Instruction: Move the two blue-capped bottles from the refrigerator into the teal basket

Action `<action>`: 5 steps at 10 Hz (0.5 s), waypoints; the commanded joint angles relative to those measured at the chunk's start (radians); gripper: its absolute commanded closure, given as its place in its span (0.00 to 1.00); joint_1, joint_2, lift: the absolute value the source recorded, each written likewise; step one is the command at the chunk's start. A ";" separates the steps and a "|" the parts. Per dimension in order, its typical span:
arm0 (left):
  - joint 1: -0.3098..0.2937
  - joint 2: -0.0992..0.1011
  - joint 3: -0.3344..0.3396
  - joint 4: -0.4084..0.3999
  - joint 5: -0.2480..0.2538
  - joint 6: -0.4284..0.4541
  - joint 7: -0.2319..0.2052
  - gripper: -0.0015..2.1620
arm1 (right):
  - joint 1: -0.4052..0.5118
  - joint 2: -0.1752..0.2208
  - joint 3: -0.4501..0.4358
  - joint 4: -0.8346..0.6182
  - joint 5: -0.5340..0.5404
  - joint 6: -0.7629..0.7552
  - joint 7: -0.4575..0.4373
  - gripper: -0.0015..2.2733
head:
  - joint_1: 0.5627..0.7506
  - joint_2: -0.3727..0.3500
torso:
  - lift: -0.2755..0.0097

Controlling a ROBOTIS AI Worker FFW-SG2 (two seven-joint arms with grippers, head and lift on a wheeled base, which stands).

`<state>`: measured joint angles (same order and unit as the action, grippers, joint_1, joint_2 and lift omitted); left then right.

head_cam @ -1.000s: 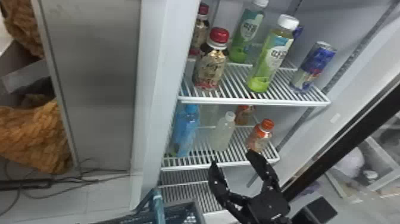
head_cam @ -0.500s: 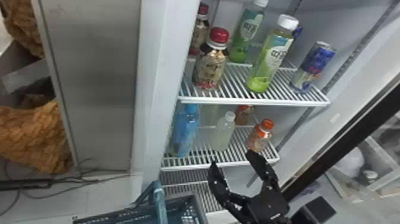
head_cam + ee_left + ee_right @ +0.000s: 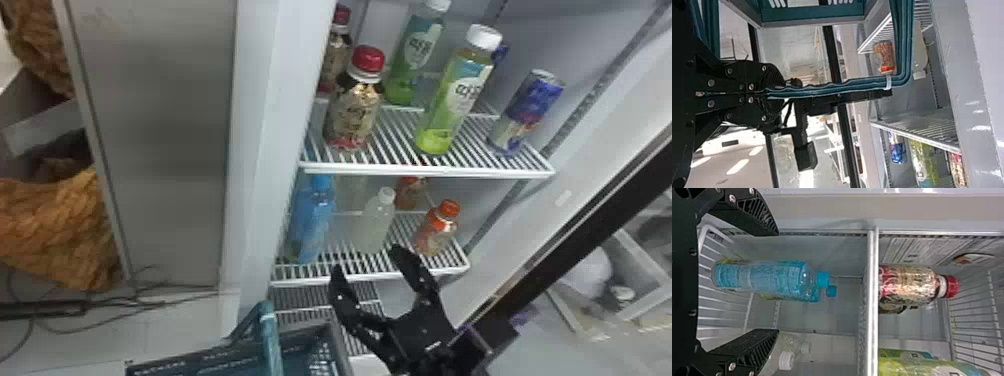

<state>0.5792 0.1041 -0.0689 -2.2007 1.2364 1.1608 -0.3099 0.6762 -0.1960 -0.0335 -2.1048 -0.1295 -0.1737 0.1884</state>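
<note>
Progress: none of the transfer made, as I judge it from where I stand.

Item, two blue-capped bottles (image 3: 312, 220) (image 3: 831, 291): upright on the lower shelf (image 3: 370, 276), left of centre in the head view, one behind the other. Both remain to be fetched.

Item, one teal basket (image 3: 192, 361): bottom edge of that view, left of centre, near the refrigerator; neither bottle seen in it.

Item, left gripper (image 3: 770, 93): jaws closed on the basket's handle (image 3: 840, 88), bearing it up by all appearances.

Item, right gripper (image 3: 367, 261): jaws spread wide, nothing held, lower centre; tips aimed up-frame at the shelf, apart from the bottles. In the right wrist view the front bottle lies lined up between them.

Item, right arm (image 3: 465, 352): in from the bottom edge, right of centre, slanting up-left.
</note>
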 commanded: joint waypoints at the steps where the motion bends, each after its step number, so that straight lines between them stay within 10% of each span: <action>1: 0.000 0.000 0.000 0.000 0.002 0.000 0.000 0.54 | -0.050 0.000 0.009 0.052 0.008 -0.010 0.000 0.06 | 0.70 0.03 | 0.38; 5: -0.005 0.000 0.000 0.000 0.002 0.000 0.002 0.54 | -0.161 0.000 0.029 0.145 0.011 -0.010 0.002 0.06 | 0.70 0.03 | 0.38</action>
<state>0.5756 0.1043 -0.0688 -2.2006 1.2377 1.1608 -0.3083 0.5277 -0.1963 -0.0078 -1.9705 -0.1183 -0.1841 0.1888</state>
